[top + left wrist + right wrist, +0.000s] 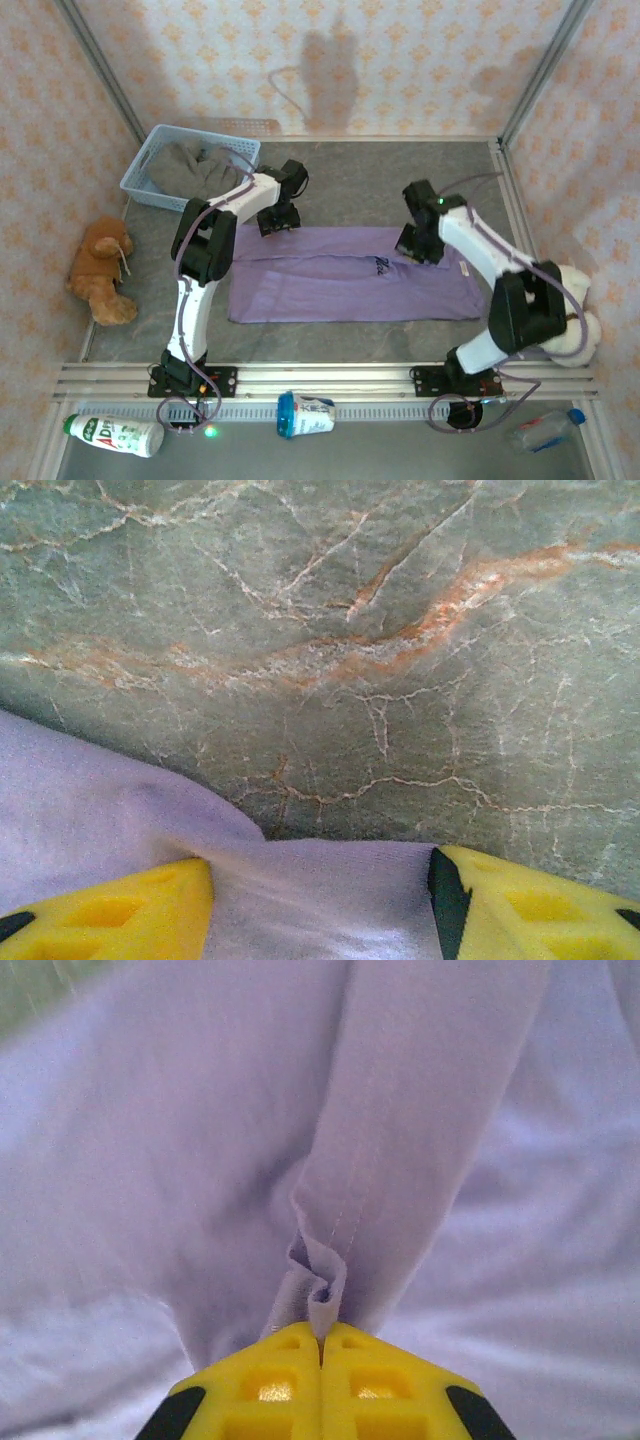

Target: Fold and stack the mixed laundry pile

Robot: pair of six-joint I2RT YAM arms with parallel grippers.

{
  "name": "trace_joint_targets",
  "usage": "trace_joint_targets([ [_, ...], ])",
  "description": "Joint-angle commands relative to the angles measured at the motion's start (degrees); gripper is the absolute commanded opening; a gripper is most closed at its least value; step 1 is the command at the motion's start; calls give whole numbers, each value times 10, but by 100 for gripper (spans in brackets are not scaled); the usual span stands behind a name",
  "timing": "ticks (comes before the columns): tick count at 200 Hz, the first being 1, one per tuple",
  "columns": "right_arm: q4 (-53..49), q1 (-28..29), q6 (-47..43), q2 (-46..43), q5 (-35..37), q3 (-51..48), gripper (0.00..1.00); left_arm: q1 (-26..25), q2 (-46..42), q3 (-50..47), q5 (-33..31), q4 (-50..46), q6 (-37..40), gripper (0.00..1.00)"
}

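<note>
- The lavender T-shirt lies spread flat across the middle of the marble-patterned table, just beyond the arm bases. Its long side runs left to right and its small dark print faces up near the far edge.
- It looks thin, light and limp. It will probably sag from any single hold, drag on the table and wrinkle rather than keep a crease. The hems and corners are the sensible places to take it, with both far corners lifted together so the fold comes over evenly.
- The right gripper has its fingers pressed together on a small pleat of the shirt. A stitched hem line rises from the pinch, and the cloth tents up around it.
- From above, the right arm rises from its base, bends at the elbow and leans inward. Its wrist is pitched down over the shirt's far right edge.
- The left gripper has its fingers spread, with the shirt's edge lying between them unpinched and bare table beyond.
- The left arm stands folded at the elbow, its wrist tipped down at the shirt's far left corner.
- The grey top sits bunched in the light blue basket at the far left. It looks bulkier and likely heavier.
</note>
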Motion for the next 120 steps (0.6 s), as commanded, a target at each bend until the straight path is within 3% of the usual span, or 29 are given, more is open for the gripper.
trace_joint_targets([
  [1,-63,52,106,-101,39,-81,16,8,-7,-7,-19,7,32,60],
  [9,-64,68,141,-146,49,-110,27,7,-8,-10,-13,12,34,61],
  [29,-57,75,193,-256,82,-161,38,8,-11,-11,4,18,41,61],
  [49,-45,60,191,-289,131,-154,52,7,-12,-11,15,17,47,61],
  [73,-8,26,153,-230,157,-109,56,6,-23,-19,29,24,54,61],
  [120,22,5,96,-9,182,23,58,5,-44,-36,45,28,62,61],
])
